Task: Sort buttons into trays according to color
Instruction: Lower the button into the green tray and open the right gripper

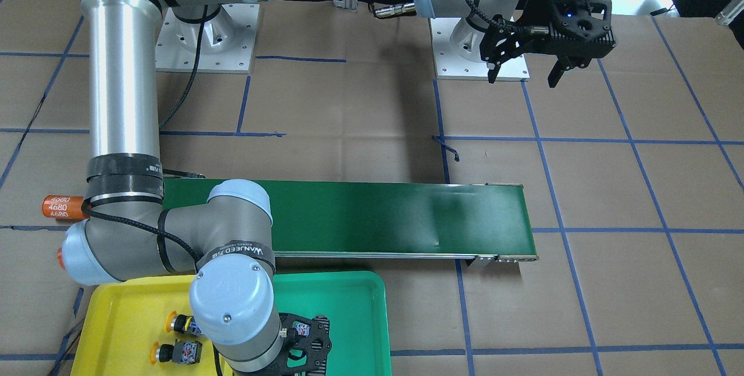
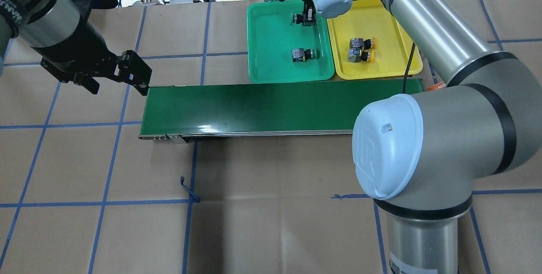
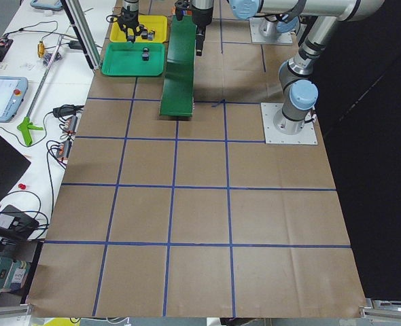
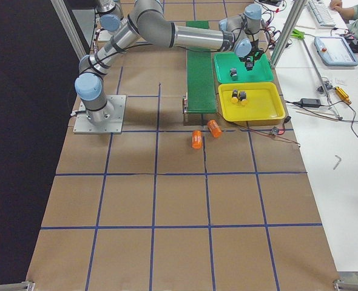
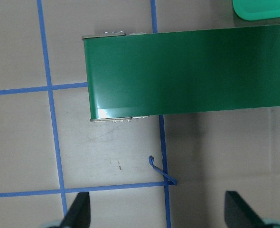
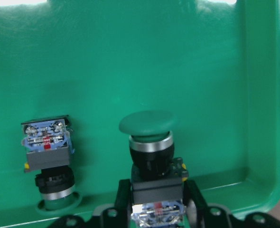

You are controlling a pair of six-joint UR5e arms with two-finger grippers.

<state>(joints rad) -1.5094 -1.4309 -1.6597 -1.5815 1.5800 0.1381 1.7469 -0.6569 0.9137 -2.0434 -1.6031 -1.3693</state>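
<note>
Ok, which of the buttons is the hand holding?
The green button clamped in the right hand; the other green one and both yellow ones lie loose.

The orange cylinder (image 1: 58, 206) says "4680" twice over; the black strap (image 1: 241, 252) round the right arm (image 1: 119, 74) reads roughly "WANJEED", the rest too small to read

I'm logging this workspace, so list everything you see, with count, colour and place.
conveyor belt: 1, dark green; mid-table
green tray: 1, green; beside belt
yellow tray: 1, yellow; adjoining it
green buttons: 2, green; one lying in green tray, one gripped over it
yellow buttons: 2, yellow; in yellow tray
orange cylinders: 2, orange; table, near yellow tray
left gripper: 1, black; open, by belt's end
right gripper: 1, black; shut on green button
</note>
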